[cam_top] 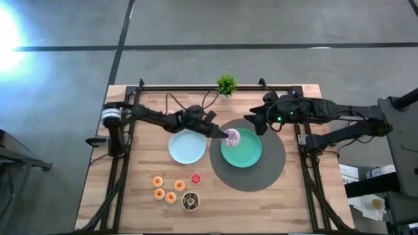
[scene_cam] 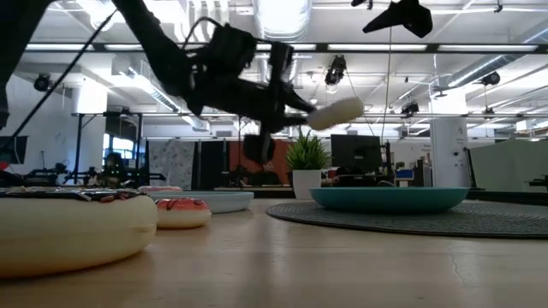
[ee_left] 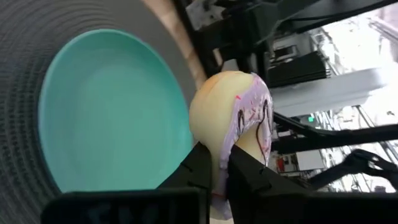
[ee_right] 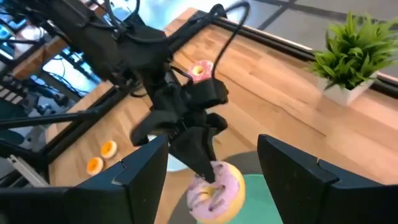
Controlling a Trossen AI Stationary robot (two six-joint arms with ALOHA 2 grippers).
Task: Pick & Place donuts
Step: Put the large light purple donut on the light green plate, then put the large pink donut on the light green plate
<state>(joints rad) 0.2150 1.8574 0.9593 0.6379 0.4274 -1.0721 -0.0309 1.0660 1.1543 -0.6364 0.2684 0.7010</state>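
Wood table (cam_top: 130,196): mat (cam_top: 277,171), donuts (cam_top: 173,189), plant (cam_top: 226,85)

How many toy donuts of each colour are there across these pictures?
Small orange ring-shaped toy donuts: 4
Small red ring-shaped toy donut: 1
Chocolate-iced ring-shaped toy donut: 1
Pink-iced ring-shaped toy donuts: 2
Total: 8

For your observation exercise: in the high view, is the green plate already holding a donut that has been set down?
No: the pink donut hangs above the green plate, clamped in the left gripper.

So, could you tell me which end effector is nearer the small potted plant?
Right: the right end effector is high above the table, to the right of the potted plant; the left end effector is farther, over the teal plate.
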